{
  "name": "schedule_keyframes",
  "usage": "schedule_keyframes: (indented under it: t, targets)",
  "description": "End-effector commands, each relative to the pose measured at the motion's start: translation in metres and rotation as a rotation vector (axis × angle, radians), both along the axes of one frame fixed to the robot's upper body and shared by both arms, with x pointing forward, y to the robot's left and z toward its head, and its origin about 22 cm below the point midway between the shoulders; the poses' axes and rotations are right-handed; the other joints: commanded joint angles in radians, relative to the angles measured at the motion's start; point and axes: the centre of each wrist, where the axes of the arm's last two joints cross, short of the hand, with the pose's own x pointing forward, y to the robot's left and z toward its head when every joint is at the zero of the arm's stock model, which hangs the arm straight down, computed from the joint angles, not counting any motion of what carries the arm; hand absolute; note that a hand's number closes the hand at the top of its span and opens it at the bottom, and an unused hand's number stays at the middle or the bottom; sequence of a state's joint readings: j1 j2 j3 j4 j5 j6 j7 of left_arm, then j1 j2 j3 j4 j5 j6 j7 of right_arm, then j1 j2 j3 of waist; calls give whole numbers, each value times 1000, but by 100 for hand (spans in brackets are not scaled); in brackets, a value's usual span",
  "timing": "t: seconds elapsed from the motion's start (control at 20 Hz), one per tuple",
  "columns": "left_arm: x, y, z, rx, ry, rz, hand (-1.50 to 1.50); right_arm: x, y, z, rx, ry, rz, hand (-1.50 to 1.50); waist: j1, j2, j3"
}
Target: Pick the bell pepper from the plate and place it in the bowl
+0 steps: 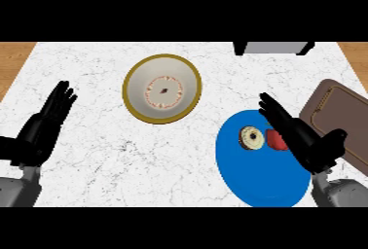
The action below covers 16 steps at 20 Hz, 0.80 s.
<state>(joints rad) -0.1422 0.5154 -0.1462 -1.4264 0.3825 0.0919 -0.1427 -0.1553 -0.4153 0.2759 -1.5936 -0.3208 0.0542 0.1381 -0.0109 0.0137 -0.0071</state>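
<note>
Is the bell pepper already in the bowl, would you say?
No, the bell pepper lies on the blue plate by the right hand, apart from the bowl.

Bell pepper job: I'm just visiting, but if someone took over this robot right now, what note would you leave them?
Left robot hand: open, resting near the counter's left edge, fingers up.
Right robot hand: open, fingers straight, over the blue plate's right side, partly covering the bell pepper; not curled round it.
Bell pepper: on the plate, beside a ring-shaped pastry.
Bowl: up-left of the plate, no pepper in it.
Done: no grasp yet.
Left: grasp, lift, carry to the bowl, release.
</note>
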Motion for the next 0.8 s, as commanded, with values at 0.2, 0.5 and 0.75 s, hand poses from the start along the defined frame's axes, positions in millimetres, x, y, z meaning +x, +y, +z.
schedule_keyframes:
  t: [0.2,0.5,0.75]
  targets:
    - [7,-56,-8,-8,4,37,0,-8,10,-29,-343,-99,-130,150,5,-15,7]
    - [-3,-58,-21,-45,72,53,0,-13,6,-23,-315,-510,-632,-150,-45,-28,14]
    - [5,-88,-15,-45,59,33,0,-62,31,-54,-326,-731,-662,-150,-20,-18,9]
